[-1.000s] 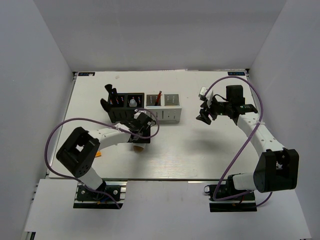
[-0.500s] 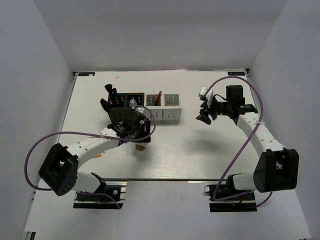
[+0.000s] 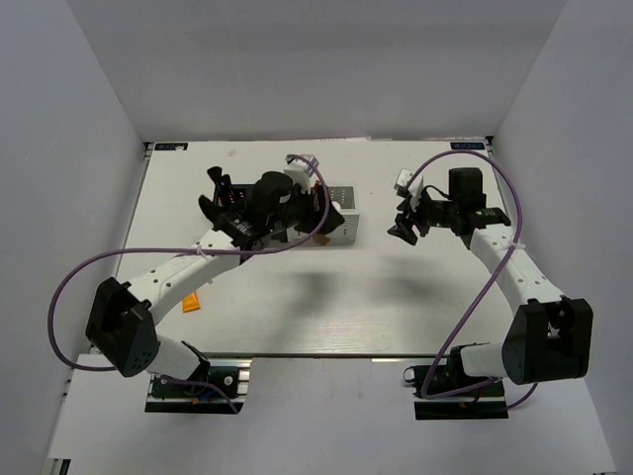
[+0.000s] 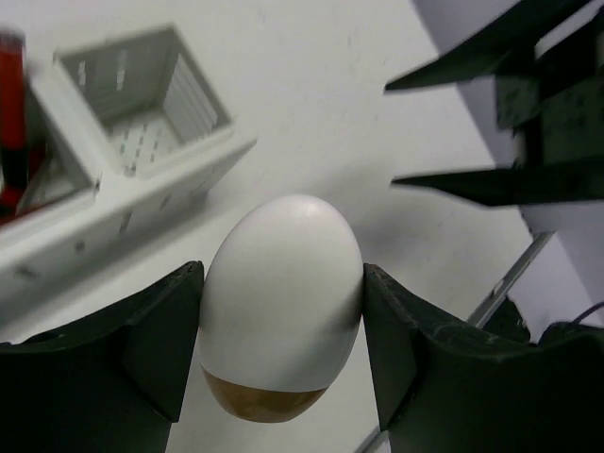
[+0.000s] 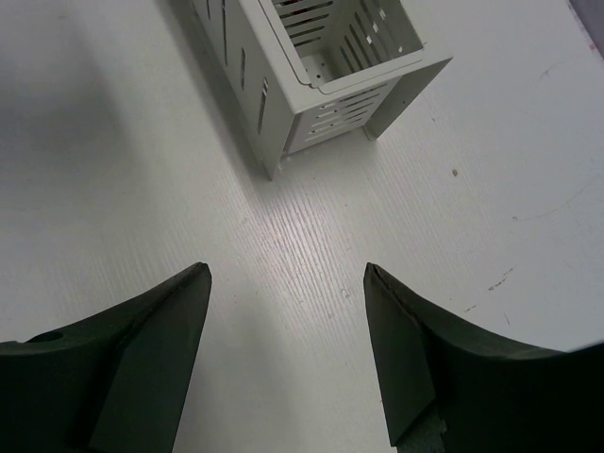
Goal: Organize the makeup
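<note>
Left hand [image 4: 281, 283]: both fingers pressed against the flanks of the white egg-shaped makeup sponge [image 4: 283, 255], clamped across its widest part. Narrow end points away from the wrist; the blunt end, stained tan, sits deep between the fingers. Gripping at the belly likely keeps a soft, rounded body from squirting out.

The sponge is in the air, clear of the desk [image 4: 311, 85]. Ahead of the hand and to its left is the white slotted plastic organizer box [image 4: 160, 179]. The open compartment nearest the sponge looks empty. One cell further left holds a slim red stick [image 4: 9, 104], standing on end.

Judgement: this is the carry step, and the empty cell is the probable target. The next move calls for centring the egg over that opening before letting go, since a rim strike could tip it out.

Right hand [image 5: 286, 283]: fingers spread wide, nothing between them, hovering above bare desk with the box's end wall ahead of it. Probably parked out of the left arm's way.

Small orange tube [image 3: 193, 302]: lies on the desk, well behind the left hand, not yet sorted.
</note>
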Controlling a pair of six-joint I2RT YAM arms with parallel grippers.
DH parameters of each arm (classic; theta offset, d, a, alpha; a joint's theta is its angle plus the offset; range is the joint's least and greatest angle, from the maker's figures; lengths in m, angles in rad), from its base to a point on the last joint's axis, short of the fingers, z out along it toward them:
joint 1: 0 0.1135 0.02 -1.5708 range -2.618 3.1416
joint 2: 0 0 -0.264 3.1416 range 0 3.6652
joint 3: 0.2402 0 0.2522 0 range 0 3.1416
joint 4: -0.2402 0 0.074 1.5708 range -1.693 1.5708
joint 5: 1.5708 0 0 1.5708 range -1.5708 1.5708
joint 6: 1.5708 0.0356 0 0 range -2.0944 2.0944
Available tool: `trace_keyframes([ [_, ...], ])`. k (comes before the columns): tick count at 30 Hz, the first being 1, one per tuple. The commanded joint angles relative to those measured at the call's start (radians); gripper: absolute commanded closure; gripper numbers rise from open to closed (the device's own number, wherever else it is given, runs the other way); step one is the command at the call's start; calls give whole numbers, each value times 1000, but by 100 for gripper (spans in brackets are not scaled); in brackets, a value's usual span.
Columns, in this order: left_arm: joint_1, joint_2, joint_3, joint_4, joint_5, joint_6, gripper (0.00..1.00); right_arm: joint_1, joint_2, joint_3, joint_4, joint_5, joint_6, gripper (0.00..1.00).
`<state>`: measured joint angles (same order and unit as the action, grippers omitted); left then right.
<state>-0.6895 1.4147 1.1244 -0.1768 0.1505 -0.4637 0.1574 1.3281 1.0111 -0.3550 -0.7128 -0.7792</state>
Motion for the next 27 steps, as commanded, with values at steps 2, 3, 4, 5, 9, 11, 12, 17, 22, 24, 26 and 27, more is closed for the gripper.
trace_keyframes([
  [2,16,93,112,169,51,62,100,-1,-44,-25,60,15,44,28],
  [3,16,145,136,169,49,72,100,-2,-46,-28,76,19,55,28],
  [4,16,168,181,210,37,86,100,-2,-50,-28,82,22,70,28],
  [5,16,188,193,256,32,108,100,-4,-52,-29,85,29,75,28],
  [9,16,260,201,402,-23,154,100,-5,-64,-39,99,36,84,29],
  [11,16,282,177,488,-64,184,100,-5,-69,-42,102,45,86,29],
  [12,16,288,167,514,-77,191,100,-9,-75,-48,105,47,83,29],
  [17,16,366,201,539,-115,226,100,-9,-75,-52,110,46,84,29],
  [22,16,420,230,542,-126,243,100,-12,-76,-52,110,49,86,29],
  [24,16,434,218,553,-135,243,100,-12,-78,-54,106,49,86,28],
  [26,16,441,210,572,-172,247,100,-12,-78,-55,106,50,84,28],
  [27,16,449,207,580,-190,249,100,-12,-79,-57,106,50,84,29],
])
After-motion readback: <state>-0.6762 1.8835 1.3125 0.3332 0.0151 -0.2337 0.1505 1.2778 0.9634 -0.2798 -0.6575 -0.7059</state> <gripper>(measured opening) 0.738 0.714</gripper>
